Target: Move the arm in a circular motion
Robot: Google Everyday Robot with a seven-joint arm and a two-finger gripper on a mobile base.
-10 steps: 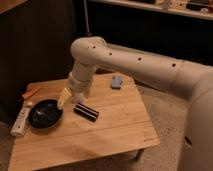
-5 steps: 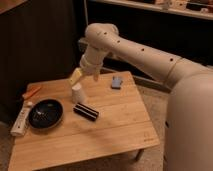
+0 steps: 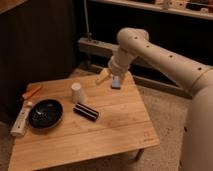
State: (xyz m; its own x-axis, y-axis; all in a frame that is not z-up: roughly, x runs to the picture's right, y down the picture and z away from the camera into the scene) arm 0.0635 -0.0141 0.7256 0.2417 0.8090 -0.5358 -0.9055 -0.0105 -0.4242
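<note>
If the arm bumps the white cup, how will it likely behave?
The cup looks small, so probably light and easy to slide. It stands taller than wide, so it may tip and roll. The pincer hangs to the right of it, apart, over the table's middle.

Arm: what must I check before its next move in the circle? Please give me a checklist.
1. The tool hangs over the middle of the table, apart from the cup: ok.
2. The cup stands upright: ok.
3. Height of the tool above the cup: cannot tell.
4. The grey block lies below the arm; gap between them: cannot tell.
5. The bowl and black box lie apart from the arm: ok.
</note>
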